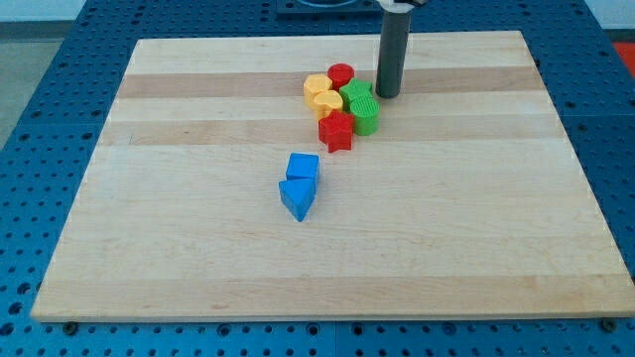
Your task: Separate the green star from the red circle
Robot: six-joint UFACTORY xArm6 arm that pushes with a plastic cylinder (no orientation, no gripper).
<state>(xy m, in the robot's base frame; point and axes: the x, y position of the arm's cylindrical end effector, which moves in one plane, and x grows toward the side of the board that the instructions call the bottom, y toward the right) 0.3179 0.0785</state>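
Observation:
The red circle (341, 73) sits at the top of a tight cluster of blocks in the upper middle of the board. The green star (356, 94) lies just below and right of it, touching it. My tip (386, 94) is on the board right beside the green star's right edge, to the view's right of the cluster. A green round block (365, 116) sits below the star. A red star (336, 131) is at the cluster's bottom. Two yellow blocks (321, 94) form the cluster's left side.
A blue cube (303, 167) and a blue triangular block (297, 198) sit together below the cluster, near the board's middle. The wooden board (179, 238) rests on a blue perforated table.

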